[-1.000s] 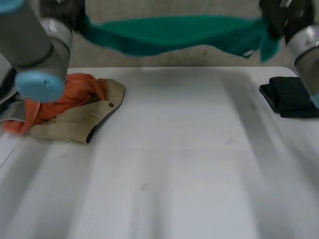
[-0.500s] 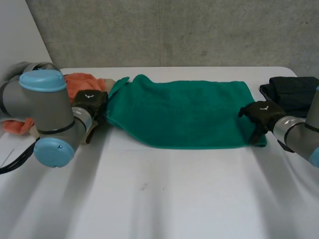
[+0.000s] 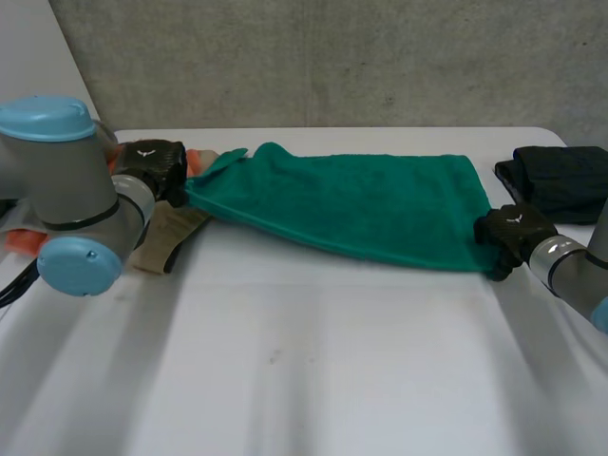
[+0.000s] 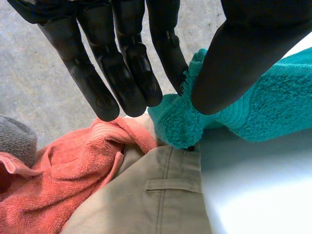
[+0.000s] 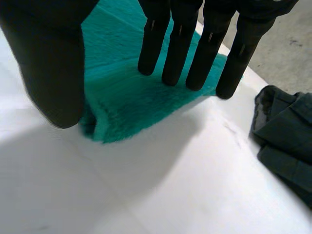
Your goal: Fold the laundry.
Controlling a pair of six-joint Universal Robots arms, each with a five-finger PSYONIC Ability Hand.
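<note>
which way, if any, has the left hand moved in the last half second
Yes. The left hand, pinching the green towel, has shifted to the left, still over the tan garment.

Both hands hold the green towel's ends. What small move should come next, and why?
Probably draw the towel a little toward the near table: its corner in the left hand sits over the tan garment; the right hand pinches the other end.

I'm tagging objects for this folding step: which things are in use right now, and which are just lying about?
In use: green towel, left hand and right hand pinching its ends.
Lying about: orange towel, beige garment, dark folded garment.
</note>
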